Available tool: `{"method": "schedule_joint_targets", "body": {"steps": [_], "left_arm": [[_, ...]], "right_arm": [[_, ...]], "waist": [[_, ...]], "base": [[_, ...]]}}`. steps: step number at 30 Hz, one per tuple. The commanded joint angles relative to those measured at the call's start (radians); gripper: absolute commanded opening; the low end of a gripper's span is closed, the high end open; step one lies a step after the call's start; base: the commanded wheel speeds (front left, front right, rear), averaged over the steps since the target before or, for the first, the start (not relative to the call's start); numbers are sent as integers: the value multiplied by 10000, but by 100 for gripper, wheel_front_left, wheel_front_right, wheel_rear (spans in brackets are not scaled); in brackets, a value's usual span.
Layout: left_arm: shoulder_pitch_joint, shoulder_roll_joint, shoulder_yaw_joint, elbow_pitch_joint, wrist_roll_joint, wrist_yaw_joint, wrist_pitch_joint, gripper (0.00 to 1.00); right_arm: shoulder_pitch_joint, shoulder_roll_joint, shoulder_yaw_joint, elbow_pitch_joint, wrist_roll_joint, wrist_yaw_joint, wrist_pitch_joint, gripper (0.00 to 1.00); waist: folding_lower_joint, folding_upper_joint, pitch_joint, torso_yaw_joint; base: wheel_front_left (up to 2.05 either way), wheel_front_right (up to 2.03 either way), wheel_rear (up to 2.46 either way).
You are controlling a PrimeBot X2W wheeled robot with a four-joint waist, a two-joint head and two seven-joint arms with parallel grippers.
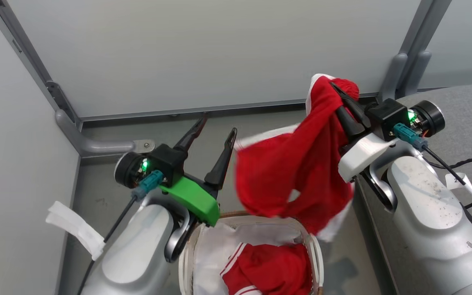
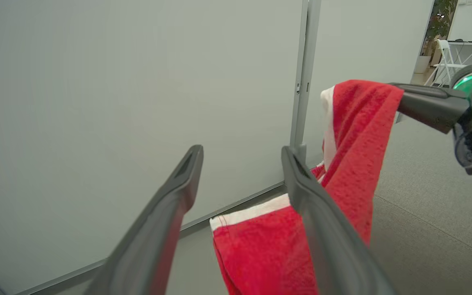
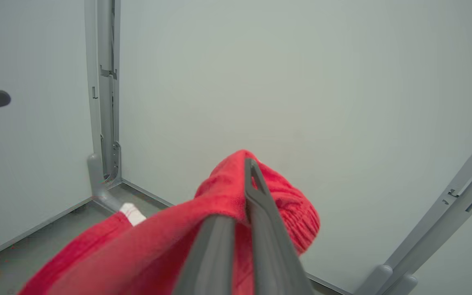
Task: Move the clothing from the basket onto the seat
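One red garment (image 1: 289, 172) hangs lifted; another (image 1: 273, 268) fills the basket (image 1: 316, 254).

I'm in a partitioned test bay within an office: pale panel walls (image 1: 203, 53) on grey metal posts (image 2: 303, 78) beyond my fingers (image 2: 178, 192), a folding white chair (image 2: 447, 57) and desk farther right.

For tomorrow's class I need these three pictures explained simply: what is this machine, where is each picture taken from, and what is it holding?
This is a two-armed robot. One camera sits on its head looking down; the other two sit on its wrists, looking along the fingers. The right gripper is shut on a red garment, lifted above the white basket. The left gripper stands open, holding nothing, beside the hanging cloth. A second red garment lies in the basket. The grey seat is at the right edge of the head view. In the left wrist view the same lifted garment hangs from the other arm's fingers.
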Motion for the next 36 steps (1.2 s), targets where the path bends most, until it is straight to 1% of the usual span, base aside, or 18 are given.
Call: {"method": "schedule_joint_targets", "body": {"steps": [1, 9, 13, 20, 24, 30, 36], "left_arm": [[358, -107, 87, -6, 129, 23, 8, 100], [1774, -522, 613, -112, 522, 23, 7, 100], [2201, -573, 767, -149, 760, 23, 8, 100], [2521, -641, 1008, -231, 915, 23, 7, 100], [2618, -651, 1139, -345, 960, 23, 8, 100], [2731, -650, 1164, -736, 915, 23, 7, 100], [2776, -644, 1229, -1051, 1040, 23, 7, 100]], "right_arm": [[117, -5, -111, -109, -55, -10, -25, 0], [314, -103, -506, -469, -201, -10, -25, 0], [452, -140, -683, -641, -276, -10, -25, 0], [646, -138, -888, -825, -371, -10, -25, 0], [669, -164, -892, -903, -376, -10, -25, 0], [543, -278, -863, -986, -429, -10, -25, 0], [518, -448, -944, -1104, -466, -10, -25, 0]], "waist": [[0, 0, 23, -45], [0, 0, 103, -173], [0, 0, 116, -209], [0, 0, 110, -251], [0, 0, 122, -391], [0, 0, 242, -1031], [0, 0, 477, -2054]], "base": [[0, 0, 0], [0, 0, 0], [0, 0, 0], [0, 0, 0], [0, 0, 0], [0, 0, 0], [0, 0, 0]]}}
